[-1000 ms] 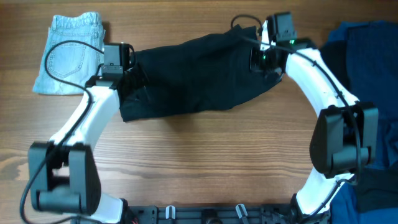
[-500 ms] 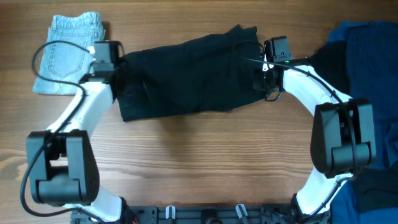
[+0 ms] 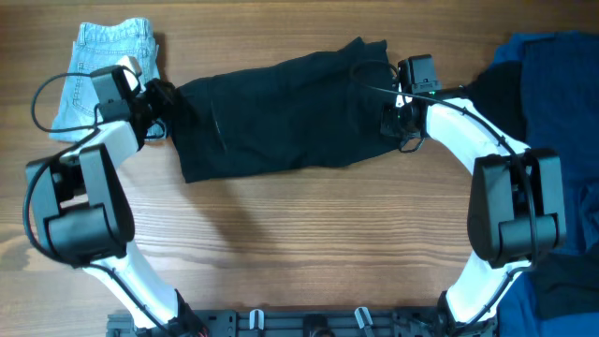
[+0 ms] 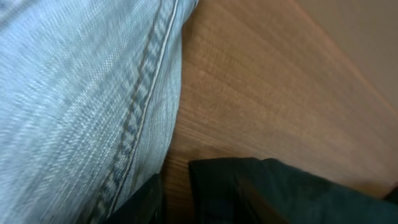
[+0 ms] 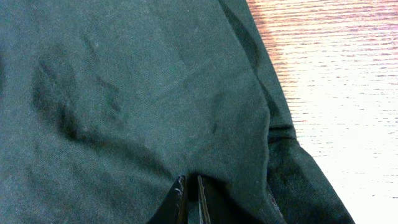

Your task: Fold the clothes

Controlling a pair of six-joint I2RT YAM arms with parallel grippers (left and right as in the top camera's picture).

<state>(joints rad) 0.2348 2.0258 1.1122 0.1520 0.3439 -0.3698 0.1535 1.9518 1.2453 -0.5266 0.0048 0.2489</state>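
Right wrist view: the right gripper (image 5: 189, 198) has its fingers drawn together on a small tuck of the black shorts (image 5: 124, 93). Creases run in toward the tips, so it reads as a thin pinch close to the garment's right edge. In the left wrist view, the left gripper (image 4: 176, 198) has its fingers a little apart, with bare table (image 4: 261, 93) and the edge of the black shorts showing between them and nothing held.

The likely trouble comes from that imbalance. With only one end gripped, a pull by the right arm would probably drag or bunch the whole garment rather than turn a clean fold. So slight a pinch could also slide off the cloth as soon as weight comes on it. The left fingers sit close to two fabrics, so a careless closing could catch the denim shorts (image 4: 68, 93) instead of the black cloth, or both together.

The black shorts lie spread across the middle of the table, slightly aslant. Their right edge is in the right fingers. Their left edge lies between the left fingers, with the denim shorts just beside them on the outer side. Dark blue garments (image 3: 552, 65) lie well apart at the table's right edge.
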